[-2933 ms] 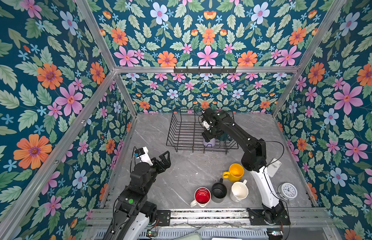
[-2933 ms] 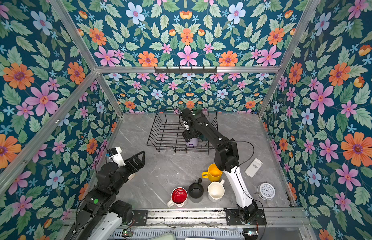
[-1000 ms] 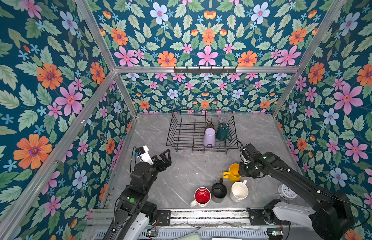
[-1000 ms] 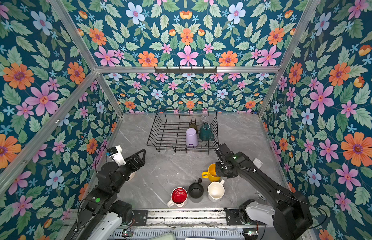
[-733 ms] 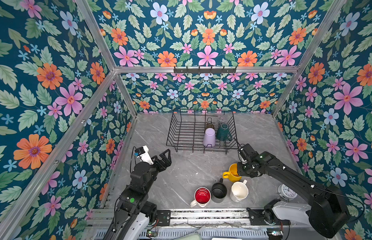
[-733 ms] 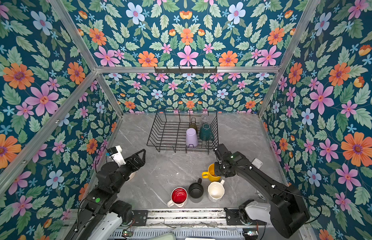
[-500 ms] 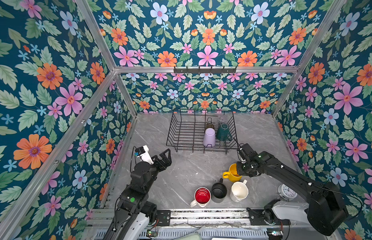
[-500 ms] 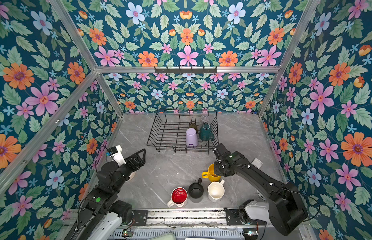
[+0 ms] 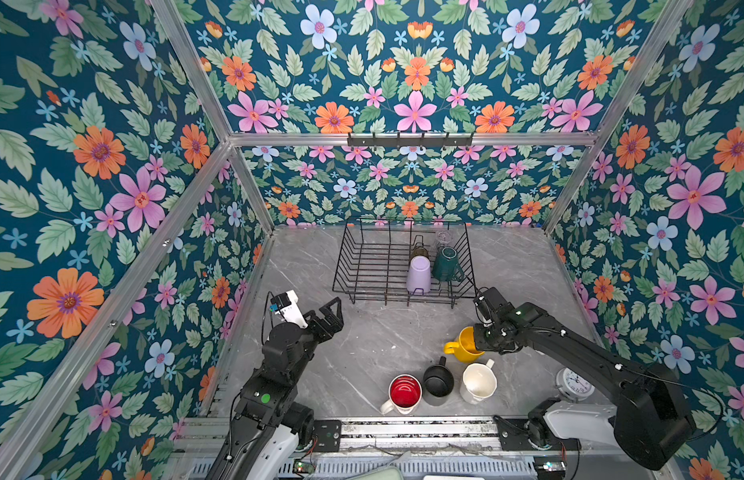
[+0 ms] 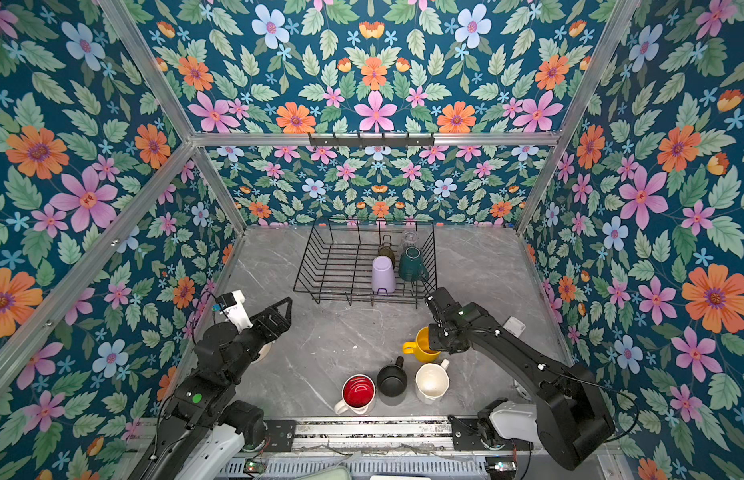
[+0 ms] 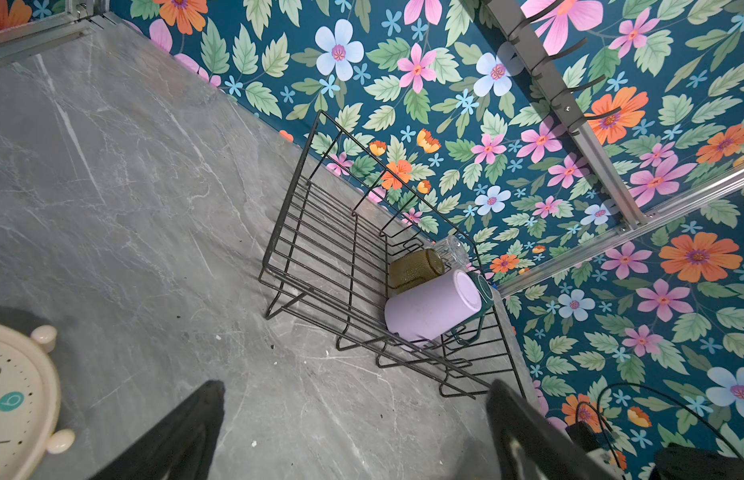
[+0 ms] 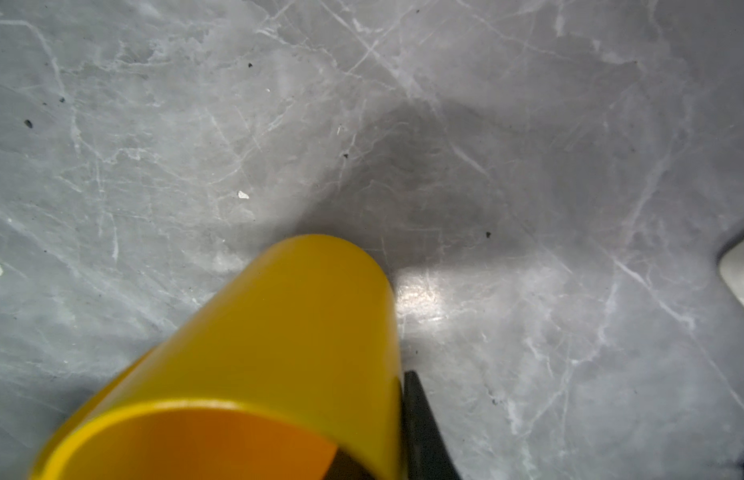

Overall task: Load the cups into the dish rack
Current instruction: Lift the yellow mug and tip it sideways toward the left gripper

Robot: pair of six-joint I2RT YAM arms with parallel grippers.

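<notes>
Right claw [image 9: 481, 337]: clamped on the rim wall of the yellow mug [image 9: 460, 348]. The mug is on the surface [image 9: 374, 345], near the rack's front right corner.
Left claw [image 9: 330, 318]: jaws wide apart, empty, well away from the cups.
Dish rack [image 9: 386, 291]: lilac tumbler [image 9: 418, 274], green mug [image 9: 445, 264], olive glass [image 9: 420, 251] and clear glass [image 9: 443, 237] sit at its right end.
Risk 1: the pinch takes one wall only, so the mug could swing or slip on lifting.
Risk 2: the handle may snag wires or knock loaded cups.
Risk 3: the black mug [image 9: 438, 380] and cream mug [image 9: 478, 382] stand close, so a low sweep may clip them.
</notes>
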